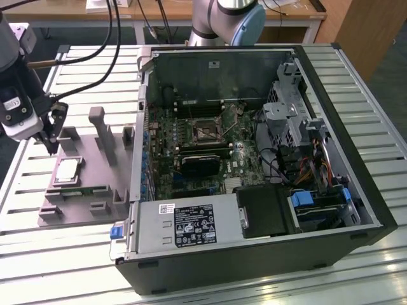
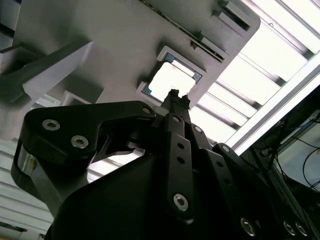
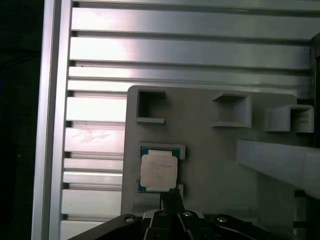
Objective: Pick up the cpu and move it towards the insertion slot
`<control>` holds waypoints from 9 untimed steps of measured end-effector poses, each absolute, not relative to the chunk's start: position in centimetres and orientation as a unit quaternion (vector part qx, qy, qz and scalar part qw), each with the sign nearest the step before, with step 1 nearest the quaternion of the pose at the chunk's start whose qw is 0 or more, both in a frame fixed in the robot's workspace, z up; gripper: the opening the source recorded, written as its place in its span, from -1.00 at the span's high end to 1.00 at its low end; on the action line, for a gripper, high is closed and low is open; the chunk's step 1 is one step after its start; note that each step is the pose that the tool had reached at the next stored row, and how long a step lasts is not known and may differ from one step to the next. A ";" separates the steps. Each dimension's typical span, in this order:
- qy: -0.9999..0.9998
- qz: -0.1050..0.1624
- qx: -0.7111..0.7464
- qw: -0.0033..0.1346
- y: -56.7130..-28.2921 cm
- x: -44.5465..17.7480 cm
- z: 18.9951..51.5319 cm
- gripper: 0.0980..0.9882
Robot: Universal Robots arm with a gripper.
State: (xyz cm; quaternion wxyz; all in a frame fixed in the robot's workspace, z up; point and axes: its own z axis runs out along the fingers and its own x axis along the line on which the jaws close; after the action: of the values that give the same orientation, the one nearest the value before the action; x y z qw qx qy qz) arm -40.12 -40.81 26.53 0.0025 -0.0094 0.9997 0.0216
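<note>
The cpu [image 1: 68,170] is a silver square chip lying flat in a pocket of the grey holder plate [image 1: 95,159], at the exterior view's left. My gripper [image 1: 53,145] hangs just above the plate, close beside the chip, with its fingers shut together and nothing between them. In both wrist views the narrow black fingertips [image 2: 176,96] [image 3: 170,198] end right at one edge of the cpu [image 2: 172,80] [image 3: 158,170], apart from it. The insertion slot [image 1: 206,129], a silver-framed square socket, sits on the green motherboard [image 1: 159,162] inside the open computer case.
A green memory stick [image 1: 82,189] lies on the holder plate near the chip. Tall grey posts [image 1: 102,130] rise from the plate between the gripper and the case wall [image 1: 137,146]. A power supply [image 1: 184,225], drive cage [image 1: 289,114] and cables fill the case. The table is slatted aluminium [image 1: 356,82].
</note>
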 end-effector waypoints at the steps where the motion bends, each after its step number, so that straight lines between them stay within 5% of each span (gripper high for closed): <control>1: 1.000 0.022 -0.009 0.002 -40.8 -40.1 26.3 0.99; 9: 1.000 0.023 -0.002 0.003 -40.8 -40.1 25.1 0.99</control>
State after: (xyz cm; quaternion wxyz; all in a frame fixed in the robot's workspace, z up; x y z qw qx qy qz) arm -40.12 -40.75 25.07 0.0027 -0.0023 0.9997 0.0228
